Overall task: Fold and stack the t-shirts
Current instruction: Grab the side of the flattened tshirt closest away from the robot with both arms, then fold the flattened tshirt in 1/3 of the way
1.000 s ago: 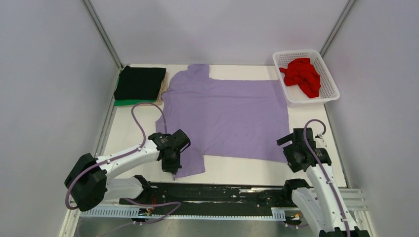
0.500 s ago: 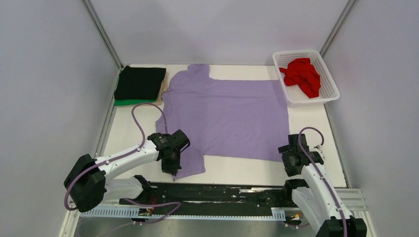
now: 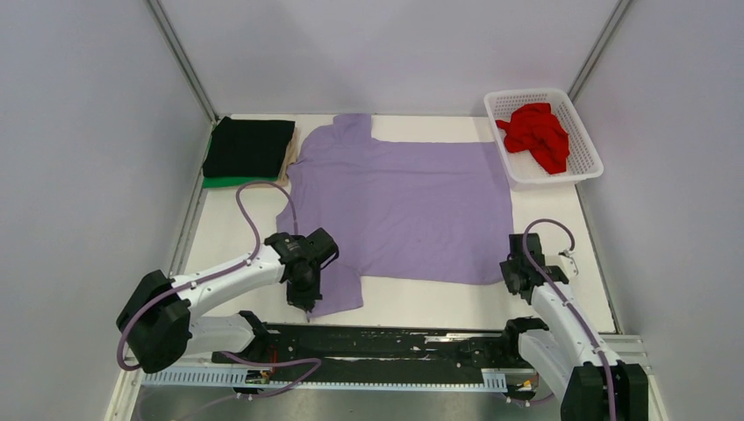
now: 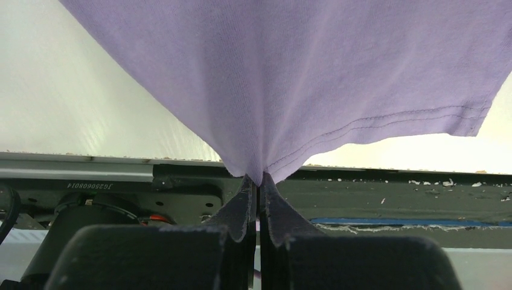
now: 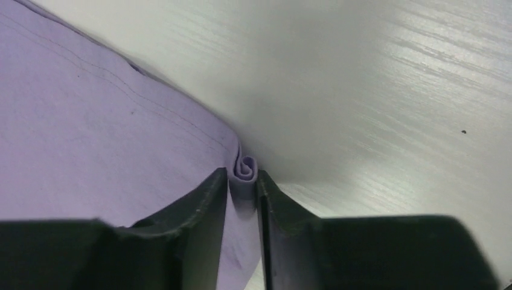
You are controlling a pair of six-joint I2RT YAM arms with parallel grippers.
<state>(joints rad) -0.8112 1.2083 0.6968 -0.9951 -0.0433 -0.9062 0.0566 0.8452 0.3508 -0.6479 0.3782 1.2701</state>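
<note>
Nearest, the left pincer (image 4: pixel 258 179) is pressed together on a thin peak of the lavender t-shirt (image 3: pixel 404 206), at the hemmed edge of its near sleeve, and tents the cloth just above the worktop (image 3: pixel 421 298). The right pincer (image 5: pixel 243 176) nips a small rolled fold at the shirt's near right corner. The rest of the shirt lies spread flat across the middle of the worktop. Both holds look shallow, so either bit of cloth could slip free on the lift. If one arm leads the other, the fold would likely land skewed or bunched. Farther back on the left, a folded black t-shirt (image 3: pixel 250 145) sits on a green t-shirt (image 3: pixel 230 181). At the far right, a crumpled red t-shirt (image 3: pixel 537 132) lies in the white basket (image 3: pixel 586 171). That makes five shirts, one of each colour, counting the beige one under the green, plus one basket and two pincers.
</note>
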